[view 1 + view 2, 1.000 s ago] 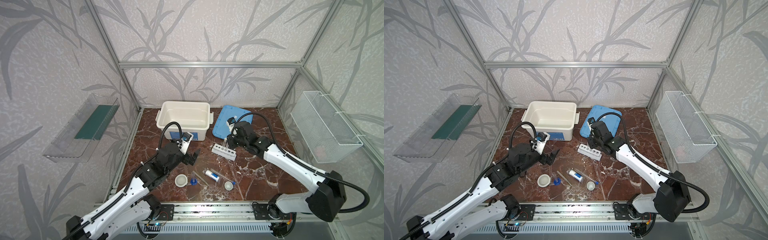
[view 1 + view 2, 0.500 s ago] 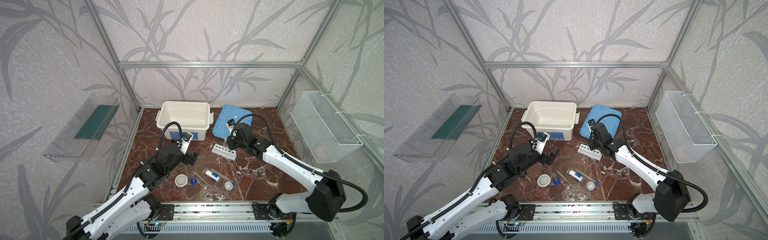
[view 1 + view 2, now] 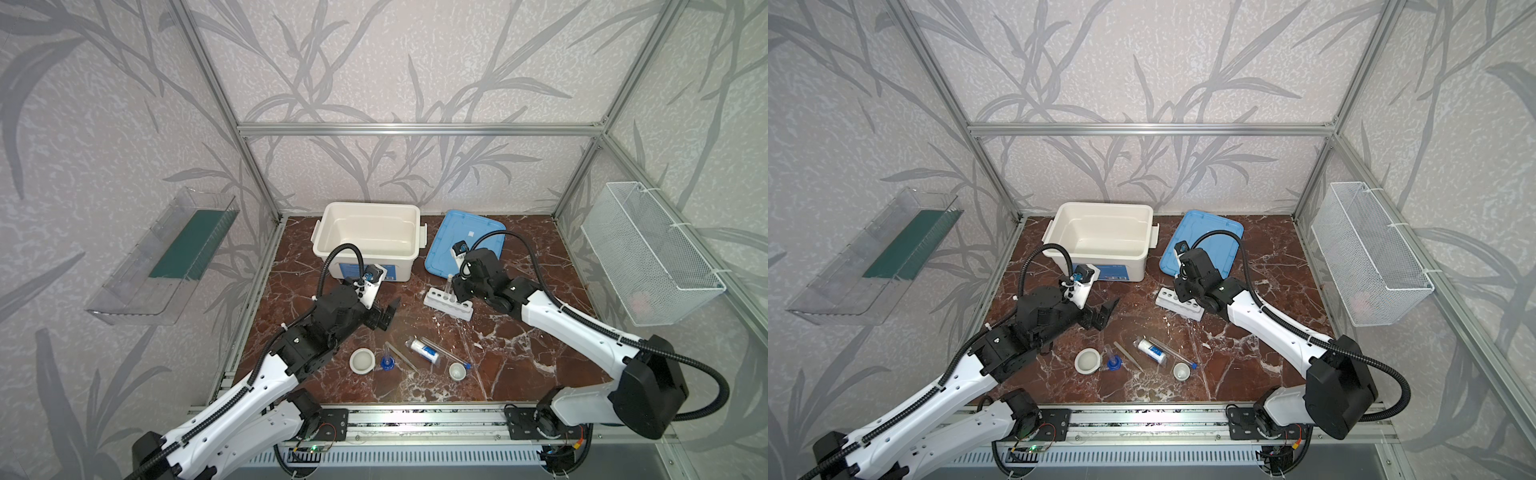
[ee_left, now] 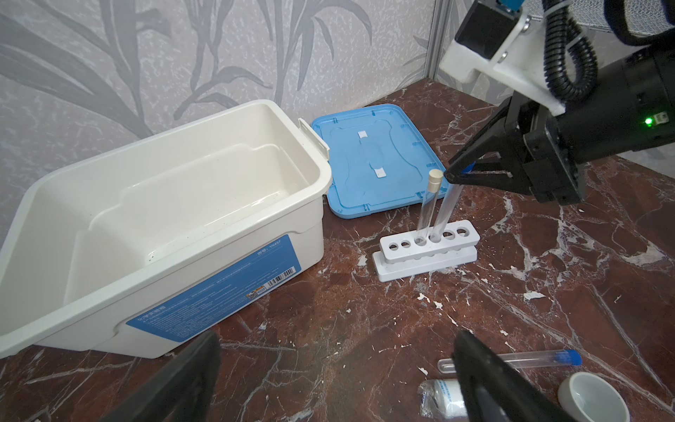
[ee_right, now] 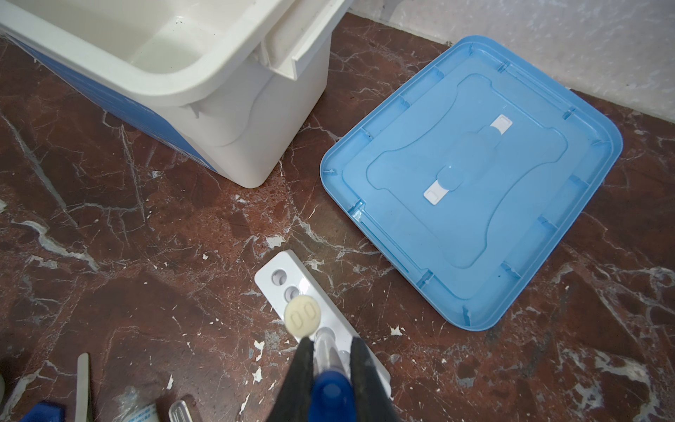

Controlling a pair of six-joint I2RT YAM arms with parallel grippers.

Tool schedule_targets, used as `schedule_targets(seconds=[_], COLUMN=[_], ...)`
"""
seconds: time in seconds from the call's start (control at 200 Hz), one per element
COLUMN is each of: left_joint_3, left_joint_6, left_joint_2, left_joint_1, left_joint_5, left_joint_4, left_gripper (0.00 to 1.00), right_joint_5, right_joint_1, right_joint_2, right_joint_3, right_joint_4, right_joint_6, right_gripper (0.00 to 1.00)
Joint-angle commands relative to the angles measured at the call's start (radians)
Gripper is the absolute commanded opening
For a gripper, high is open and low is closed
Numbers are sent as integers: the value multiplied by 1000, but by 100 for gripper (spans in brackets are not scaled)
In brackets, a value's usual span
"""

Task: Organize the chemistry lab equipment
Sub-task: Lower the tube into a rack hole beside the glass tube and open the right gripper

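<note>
Right now the blue-capped tube [image 4: 447, 208] is leaning slightly, its lower end sitting in one of the two middle holes of the white rack [image 4: 425, 263]. The right hand [image 4: 453, 176] is pinching it narrowly at the cap. A white-capped tube [image 4: 428, 210] is standing in the other middle hole, just beside it. The rack is resting on the bench [image 3: 498, 374], near the white bin [image 3: 332, 245] and just in front of the blue lid [image 3: 478, 232], which is lying flat. Nearer the front edge, a spare tube [image 4: 511, 360] is lying beside the white bottle [image 3: 422, 350]. The tweezers [image 3: 401, 355] are lying and the blue-based cylinder [image 3: 387, 361] is standing close by. A wide cup [image 3: 362, 360] is sitting just beside the cylinder, and a small cup [image 3: 457, 371] is sitting near the spare tube's cap. The left hand [image 3: 384, 314] is hovering wide open in front of the bin, holding nothing.
</note>
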Motion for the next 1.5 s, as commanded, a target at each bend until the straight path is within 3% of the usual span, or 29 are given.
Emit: schedule_targets(seconds=[0.0,0.905,1.495], left_joint_3=[-9,-7,1], left_joint_6=[11,29,74], left_joint_2=[-16,-8,6], left_joint_1=[5,6,5], left_joint_5=[2,13,79], left_joint_4=[-3,-1,-18], left_gripper=[99,99,98], right_joint_5=[7,27,26], right_joint_1=[10,20,25], right_joint_2=[9,24,-27], right_joint_3=[-14,-29,6], right_joint_4=[21,19,-31], right_joint_6=[12,19,10], right_gripper=[6,14,38])
